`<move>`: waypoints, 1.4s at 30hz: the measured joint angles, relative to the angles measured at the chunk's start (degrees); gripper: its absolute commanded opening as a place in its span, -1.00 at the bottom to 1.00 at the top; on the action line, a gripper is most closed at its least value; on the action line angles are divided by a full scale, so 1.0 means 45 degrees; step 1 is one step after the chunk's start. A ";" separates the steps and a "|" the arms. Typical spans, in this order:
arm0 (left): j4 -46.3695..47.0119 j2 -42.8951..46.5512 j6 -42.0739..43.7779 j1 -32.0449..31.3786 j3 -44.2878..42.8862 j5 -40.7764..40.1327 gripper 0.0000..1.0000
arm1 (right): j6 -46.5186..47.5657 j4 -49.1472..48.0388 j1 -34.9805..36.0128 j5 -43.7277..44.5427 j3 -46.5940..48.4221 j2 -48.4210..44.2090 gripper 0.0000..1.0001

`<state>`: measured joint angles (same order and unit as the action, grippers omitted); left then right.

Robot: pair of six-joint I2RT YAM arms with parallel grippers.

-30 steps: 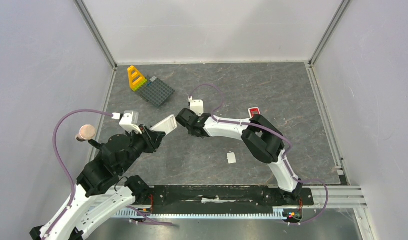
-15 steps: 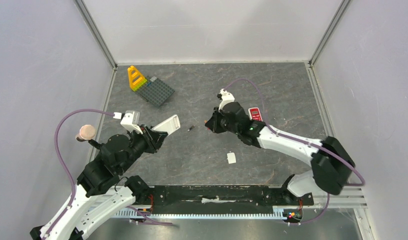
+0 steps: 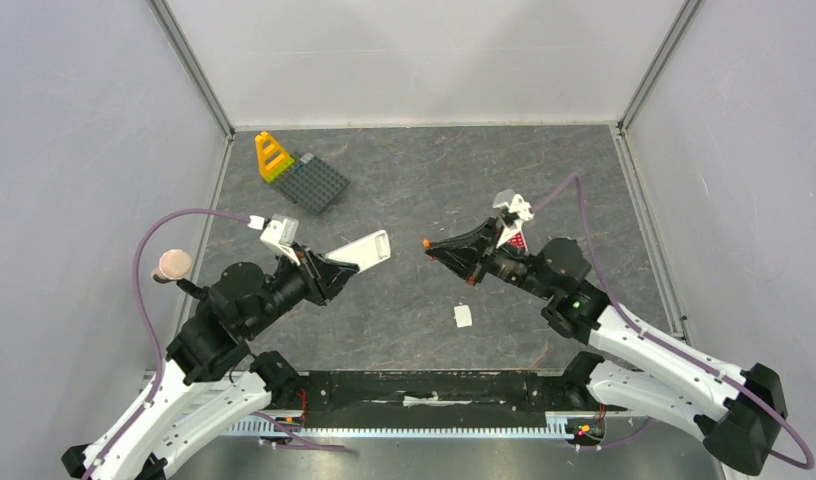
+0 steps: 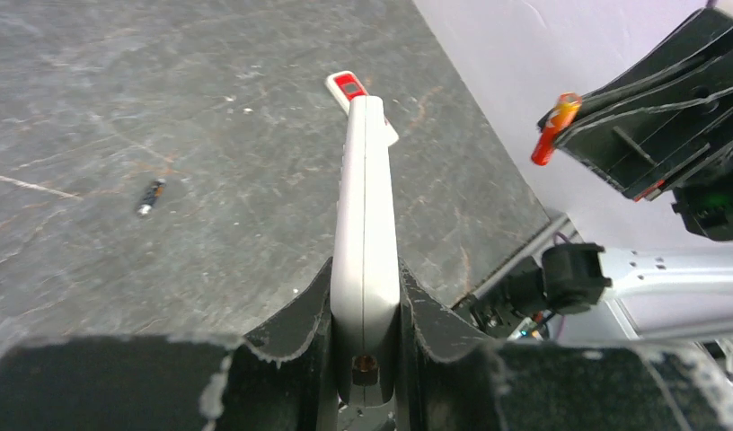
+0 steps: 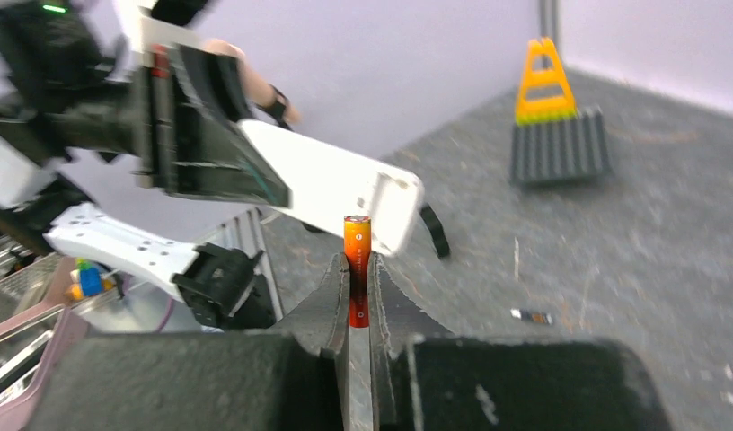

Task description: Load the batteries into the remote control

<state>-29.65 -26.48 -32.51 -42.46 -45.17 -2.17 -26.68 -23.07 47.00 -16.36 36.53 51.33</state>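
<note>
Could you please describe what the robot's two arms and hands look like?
The left arm and right arm have white shell links joined by bulky black joints. The left hand and right hand are black and wedge-shaped, each with two flat tapered fingers. A thin purple cable loops along each arm, and a small green light glows on the right arm.

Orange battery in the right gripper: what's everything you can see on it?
The orange battery is a thin, glossy cylinder. Its wrap shades from red-orange to yellow-orange near a flat, dark top end. It is clamped by its lower length in the right gripper, with the upper part sticking out past the fingertips. It is held in the air, roughly upright, close to the white remote but not touching.
</note>
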 measured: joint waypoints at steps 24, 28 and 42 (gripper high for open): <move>0.4750 -0.0214 -0.0452 0.0000 0.1583 0.4755 -0.96 | -0.0316 0.0617 0.0005 -0.2263 0.1778 -0.0670 -0.90; 0.6052 -0.0277 -0.1180 0.0000 0.2361 0.5207 -0.96 | -0.0835 0.1710 0.0005 -0.1477 0.2268 -0.0792 -0.91; 0.9413 -0.2477 -0.4337 0.0000 0.3769 0.5625 -0.96 | -0.1865 0.8602 0.0005 0.1933 0.5100 -0.0515 -0.88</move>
<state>12.71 -37.63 -52.03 -42.46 -28.21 23.14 -35.07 15.64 47.03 -7.66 59.48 49.01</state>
